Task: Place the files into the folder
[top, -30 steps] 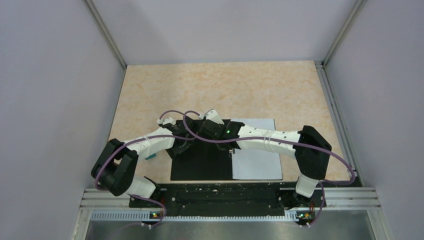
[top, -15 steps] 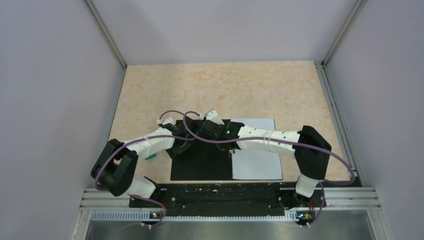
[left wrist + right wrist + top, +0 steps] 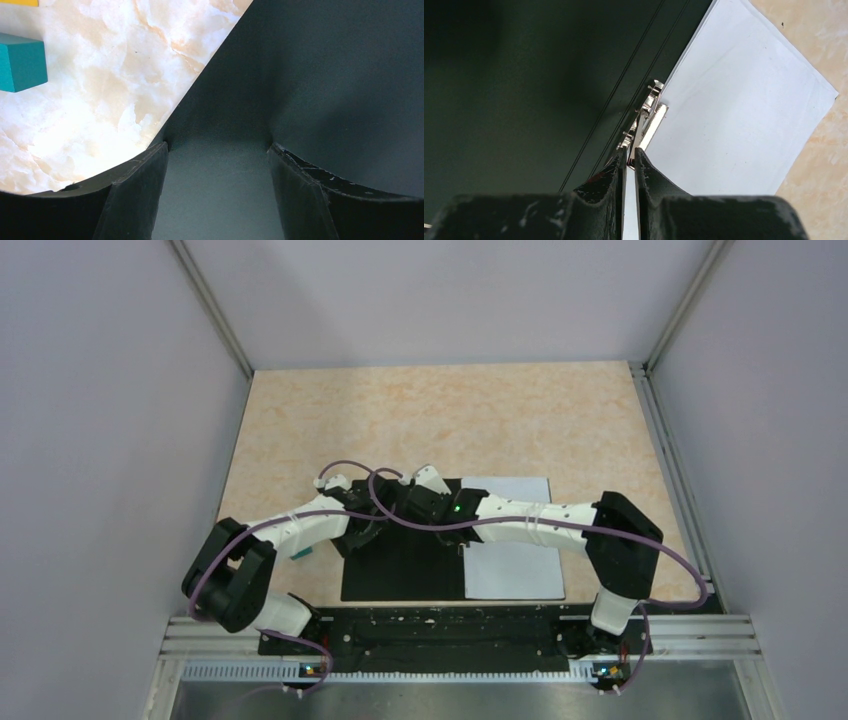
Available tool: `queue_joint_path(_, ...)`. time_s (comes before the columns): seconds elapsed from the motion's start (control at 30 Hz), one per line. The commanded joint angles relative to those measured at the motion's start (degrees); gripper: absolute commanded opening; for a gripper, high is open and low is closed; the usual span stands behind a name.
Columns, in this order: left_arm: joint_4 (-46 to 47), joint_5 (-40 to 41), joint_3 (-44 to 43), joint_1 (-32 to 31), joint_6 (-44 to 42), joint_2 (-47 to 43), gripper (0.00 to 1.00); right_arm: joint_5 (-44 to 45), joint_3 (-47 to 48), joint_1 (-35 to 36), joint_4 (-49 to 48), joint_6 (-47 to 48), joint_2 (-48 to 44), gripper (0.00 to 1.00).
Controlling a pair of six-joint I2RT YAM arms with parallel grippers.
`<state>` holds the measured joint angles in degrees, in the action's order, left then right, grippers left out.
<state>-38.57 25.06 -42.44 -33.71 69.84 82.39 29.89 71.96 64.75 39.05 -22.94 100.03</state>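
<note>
The folder (image 3: pixel 400 575) lies open on the table, its black inner face to the left. The white files (image 3: pixel 515 565) rest on its right half. In the right wrist view the metal spine clip (image 3: pixel 648 112) runs along the left edge of the files (image 3: pixel 739 110). My right gripper (image 3: pixel 630 152) is shut on the near end of that clip, with only a thin slit between its fingers. My left gripper (image 3: pixel 218 146) is open and sits low over the black cover (image 3: pixel 325 75), close to its left edge. Nothing is between its fingers.
A teal block (image 3: pixel 20 62) lies on the marbled tabletop (image 3: pixel 100 110) just left of the folder, and the edge of a yellow block (image 3: pixel 17 2) shows behind it. In the top view both forearms cross over the folder's far half. Grey walls (image 3: pixel 110 440) enclose the table.
The right gripper's fingers have closed a little more on the clip. The right wrist and the purple cable shifted slightly. The folder and files stay where they were.
</note>
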Motion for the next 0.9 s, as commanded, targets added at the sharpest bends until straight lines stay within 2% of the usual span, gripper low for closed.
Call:
queue_joint_path(0.0, -1.5, -3.27, 3.73, 1.01, 1.15, 2.4, 0.79, 0.96, -0.56, 0.7, -0.61, -0.12, -1.38, 0.11)
queue_joint_path(0.87, -2.92, -3.86, 2.6, 2.21, 2.66, 3.92, 0.79, -0.7, -4.75, 0.96, -0.03, -2.46, -7.56, 0.1)
